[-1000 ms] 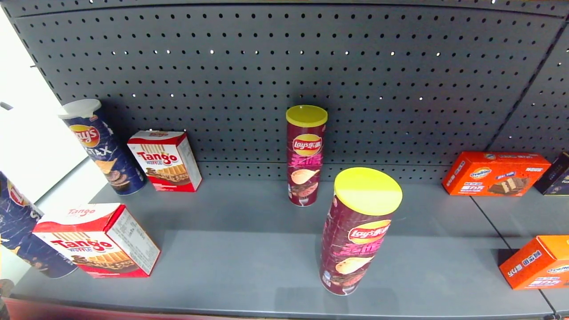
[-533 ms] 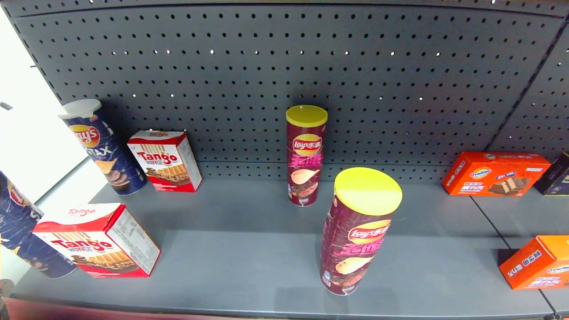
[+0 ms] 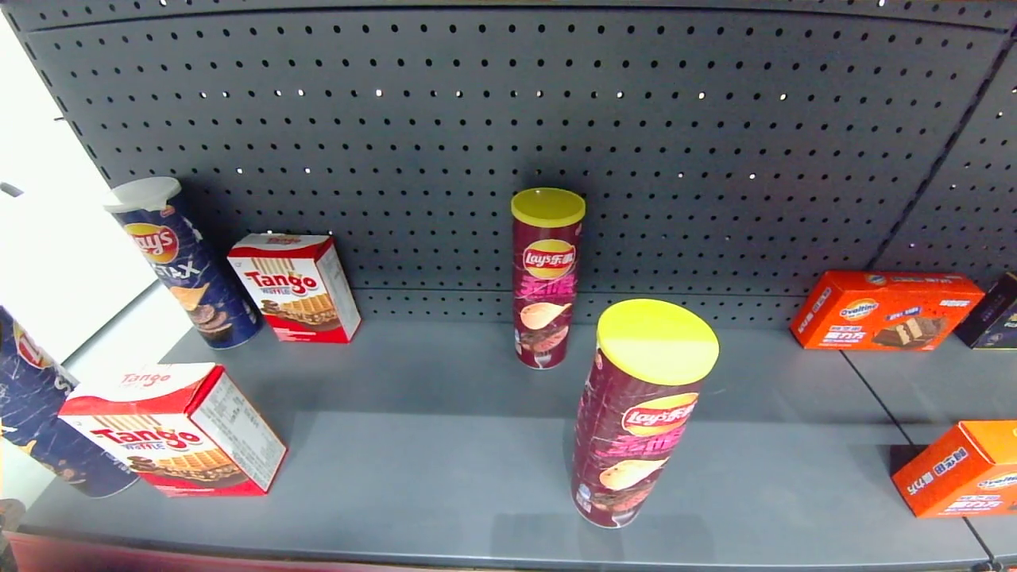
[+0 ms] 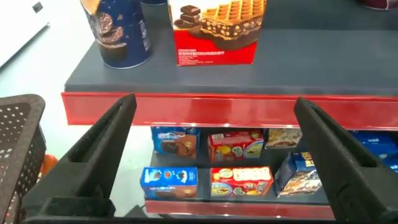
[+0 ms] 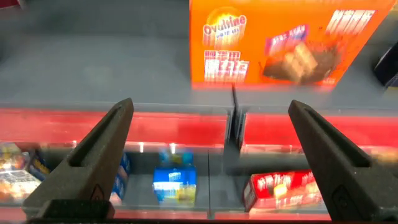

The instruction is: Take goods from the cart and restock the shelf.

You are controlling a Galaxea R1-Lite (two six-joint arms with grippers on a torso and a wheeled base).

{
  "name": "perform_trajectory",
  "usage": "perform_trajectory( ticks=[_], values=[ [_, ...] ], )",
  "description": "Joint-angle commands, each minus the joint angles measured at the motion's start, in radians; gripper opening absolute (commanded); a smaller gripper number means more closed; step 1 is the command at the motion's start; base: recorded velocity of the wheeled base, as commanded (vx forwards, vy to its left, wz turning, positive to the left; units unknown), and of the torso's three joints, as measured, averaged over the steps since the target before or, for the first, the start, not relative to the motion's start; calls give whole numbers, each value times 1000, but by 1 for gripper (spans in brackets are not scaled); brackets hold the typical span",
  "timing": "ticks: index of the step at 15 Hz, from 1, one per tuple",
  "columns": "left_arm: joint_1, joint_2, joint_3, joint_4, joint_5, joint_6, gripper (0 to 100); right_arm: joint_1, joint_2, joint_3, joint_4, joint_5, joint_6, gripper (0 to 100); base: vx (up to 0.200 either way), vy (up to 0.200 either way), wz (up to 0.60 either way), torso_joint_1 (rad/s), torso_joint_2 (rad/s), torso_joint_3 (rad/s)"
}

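Observation:
The grey shelf [image 3: 445,469] holds two maroon chip cans with yellow lids: one [image 3: 547,278] upright by the pegboard, one [image 3: 636,413] nearer the front. Two red waffle boxes [image 3: 295,287] [image 3: 175,429] and two dark blue chip cans [image 3: 181,262] [image 3: 36,421] stand on the left. Orange boxes [image 3: 882,310] [image 3: 957,469] sit on the right. My left gripper [image 4: 211,124] hangs open in front of the shelf's red edge [image 4: 211,111], below a waffle box [image 4: 216,31]. My right gripper [image 5: 211,124] is open too, before an orange box [image 5: 280,43], with nothing between its fingers.
A dark mesh basket [image 4: 18,149] shows beside the left gripper. A lower shelf carries several small snack boxes [image 4: 239,180] [image 5: 174,180]. The pegboard back wall [image 3: 508,119] closes the shelf behind. A bare stretch of shelf lies between the waffle boxes and the maroon cans.

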Motion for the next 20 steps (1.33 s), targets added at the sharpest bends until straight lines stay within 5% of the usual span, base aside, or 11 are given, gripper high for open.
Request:
perform_trajectory(
  ticks=[1, 5, 6, 11, 20],
  values=[
    [0, 2, 0, -1, 1, -2, 100, 4, 330, -307, 10, 2, -11, 100, 0, 0, 0, 0, 0, 0],
    [0, 2, 0, -1, -1, -2, 100, 66, 563, -509, -5, 168, -23, 100, 0, 0, 0, 0, 0, 0],
    [0, 2, 0, -1, -1, -2, 100, 172, 692, -549, -6, 234, -57, 100, 0, 0, 0, 0, 0, 0],
    [0, 2, 0, -1, 1, -2, 100, 396, 922, -524, -56, 231, -88, 100, 0, 0, 0, 0, 0, 0],
    [0, 2, 0, -1, -1, -2, 100, 540, 1188, -440, -296, 88, -42, 100, 0, 0, 0, 0, 0, 0]
  ],
)
